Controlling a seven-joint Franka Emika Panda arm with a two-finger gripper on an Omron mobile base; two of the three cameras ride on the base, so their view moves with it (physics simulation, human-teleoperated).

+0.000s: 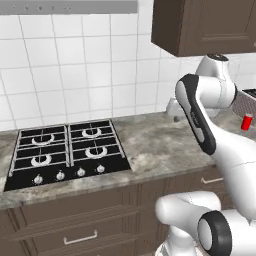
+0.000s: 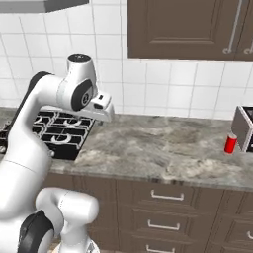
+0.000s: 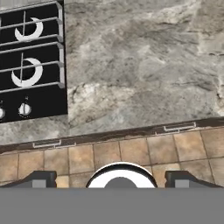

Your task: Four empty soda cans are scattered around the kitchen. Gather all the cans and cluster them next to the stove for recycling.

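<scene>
Item: bright red soda can (image 2: 231,143). Upright on the grey marbled surface (image 2: 163,143), far to my right, just beside the open front of a boxy grey appliance (image 2: 245,127). In the left base view it stands at the right edge, past my forearm. Well apart from the stove.

Item: stove (image 1: 65,152). Black cooktop, four burners, a row of silver knobs along its near edge. The stretch of surface just to its right is bare stone; I see no can set down there. In the hand view its right-hand burners and two knobs (image 3: 25,109) sit at the upper left, with stone beyond and the floor tiles below.

Item: my jaws (image 3: 110,180). Wide open, holding nothing; both tips stand far apart at the bottom of the hand view. My hand hangs above the surface just right of the stove, looking down over its front edge.

Step in hand, as I judge it: between cans, empty-handed at the drop zone, with the red one yet to be fetched.

Next move calls for: a long reach or drive rightward, jaws kept wide, descent around the can's middle without knocking the appliance, then the carry back beside the stove.
</scene>
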